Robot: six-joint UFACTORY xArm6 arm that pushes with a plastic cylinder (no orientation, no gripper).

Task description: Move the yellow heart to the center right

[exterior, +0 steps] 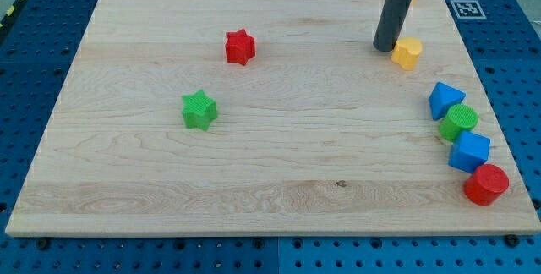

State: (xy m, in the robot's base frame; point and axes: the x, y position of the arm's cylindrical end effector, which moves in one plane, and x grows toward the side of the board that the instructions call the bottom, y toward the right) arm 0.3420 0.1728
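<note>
Board (279,164): pale wood, visible grain, one small dark knot, smooth matt finish
Rod: dark, matt, cylindrical; my tip (385,49) the same
Yellow heart (407,53): plastic, matt, faintly ridged
Red star (240,46), green star (199,109): plastic, finely ribbed tops
Blue triangle (445,99), blue cube (469,151): plastic, slight sheen
Green cylinder (458,122), red cylinder (486,183): plastic, matt, the green top lined
Surround (34,63): blue perforated panel, material unclear
</note>
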